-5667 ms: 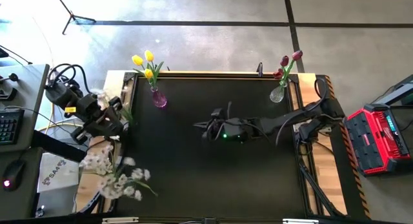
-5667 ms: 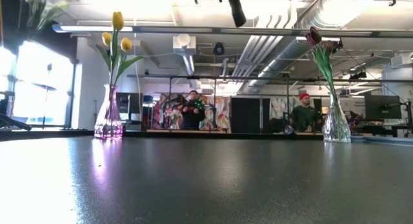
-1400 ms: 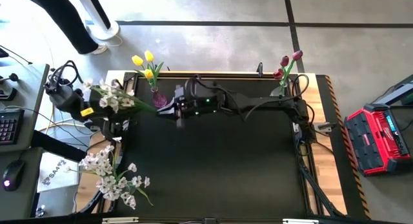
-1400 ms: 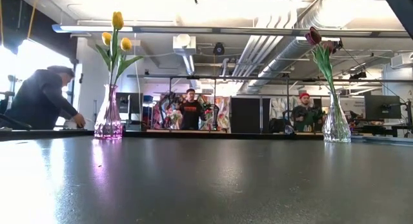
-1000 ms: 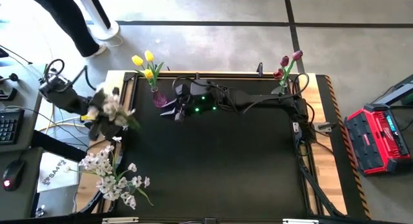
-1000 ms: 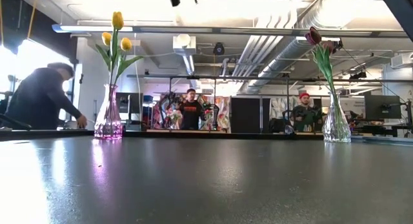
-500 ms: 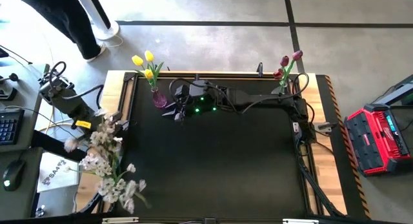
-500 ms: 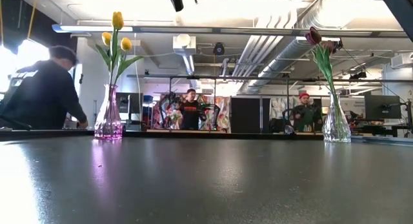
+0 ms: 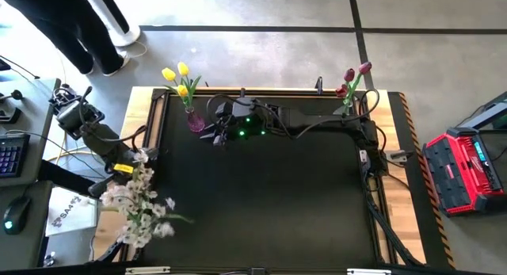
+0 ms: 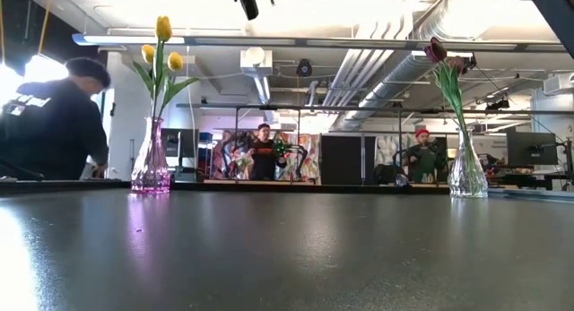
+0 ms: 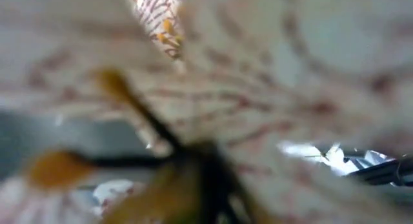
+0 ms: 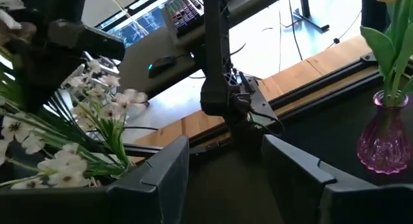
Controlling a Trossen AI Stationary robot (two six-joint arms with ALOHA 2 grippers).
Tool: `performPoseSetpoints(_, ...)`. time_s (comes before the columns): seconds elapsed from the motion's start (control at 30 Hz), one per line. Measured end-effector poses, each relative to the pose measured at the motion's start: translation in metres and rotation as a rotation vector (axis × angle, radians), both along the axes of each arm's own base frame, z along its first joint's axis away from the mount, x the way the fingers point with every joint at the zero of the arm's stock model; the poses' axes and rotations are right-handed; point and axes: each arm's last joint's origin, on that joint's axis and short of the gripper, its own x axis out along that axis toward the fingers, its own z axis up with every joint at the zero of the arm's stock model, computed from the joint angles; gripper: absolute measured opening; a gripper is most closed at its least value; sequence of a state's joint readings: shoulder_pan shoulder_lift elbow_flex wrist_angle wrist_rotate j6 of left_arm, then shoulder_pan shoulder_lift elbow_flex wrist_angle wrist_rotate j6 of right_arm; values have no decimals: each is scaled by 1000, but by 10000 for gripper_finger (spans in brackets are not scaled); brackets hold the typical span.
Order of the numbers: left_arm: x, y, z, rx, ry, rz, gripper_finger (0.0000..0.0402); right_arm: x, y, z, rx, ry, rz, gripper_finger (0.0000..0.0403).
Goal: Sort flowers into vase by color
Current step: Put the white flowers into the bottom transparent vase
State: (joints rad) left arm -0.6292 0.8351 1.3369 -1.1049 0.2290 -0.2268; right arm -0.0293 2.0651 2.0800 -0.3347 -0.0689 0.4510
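Left gripper (image 9: 125, 170), clenched on a leafy spray of small white blossoms (image 9: 139, 208), has swung it down to the table's left edge; right gripper (image 9: 212, 135), released, waits beside the pink glass vase (image 9: 195, 120) for handover.

White blossoms (image 11: 258, 88) blur the left wrist view, hiding the left pincer.

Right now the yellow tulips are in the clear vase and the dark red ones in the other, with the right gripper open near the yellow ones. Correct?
Not quite. The yellow tulips stand in the purple vase; the dark red tulips are in the clear vase, as the high view shows. The right gripper is indeed open beside the purple vase.
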Motion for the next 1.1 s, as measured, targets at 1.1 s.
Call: performPoseSetpoints(1.1, 5, -28, -33, 119, 6, 51, 3, -1, 11, -3, 6, 38, 30, 183)
